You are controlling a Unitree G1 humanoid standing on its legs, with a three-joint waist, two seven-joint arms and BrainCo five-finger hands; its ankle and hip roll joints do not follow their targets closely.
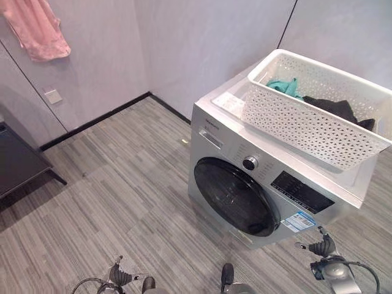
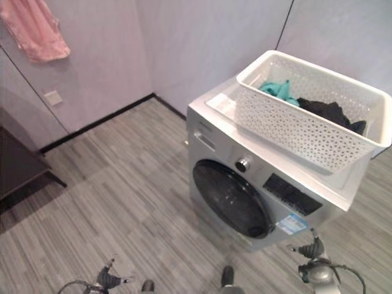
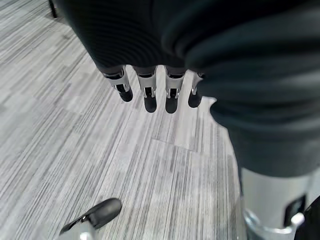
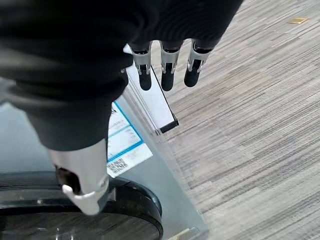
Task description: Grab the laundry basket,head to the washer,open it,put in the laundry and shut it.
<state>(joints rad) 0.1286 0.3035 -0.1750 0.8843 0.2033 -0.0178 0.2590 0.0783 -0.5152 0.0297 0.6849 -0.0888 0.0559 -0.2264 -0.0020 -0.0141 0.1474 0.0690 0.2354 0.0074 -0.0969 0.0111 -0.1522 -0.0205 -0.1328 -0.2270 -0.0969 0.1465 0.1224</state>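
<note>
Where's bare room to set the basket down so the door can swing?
Bare floor lies left of the washer, out to the wall. The washer top is crowded: the laundry basket covers nearly all of it. Both hands, left hand and right hand, hang low and empty.

We see the white perforated plastic laundry basket (image 1: 309, 119) atop the silver front-loading washer (image 1: 245, 184) at three o'clock, holding teal (image 1: 283, 86) and black laundry (image 1: 334, 108); the washer's dark round door (image 1: 234, 196) is shut.
</note>
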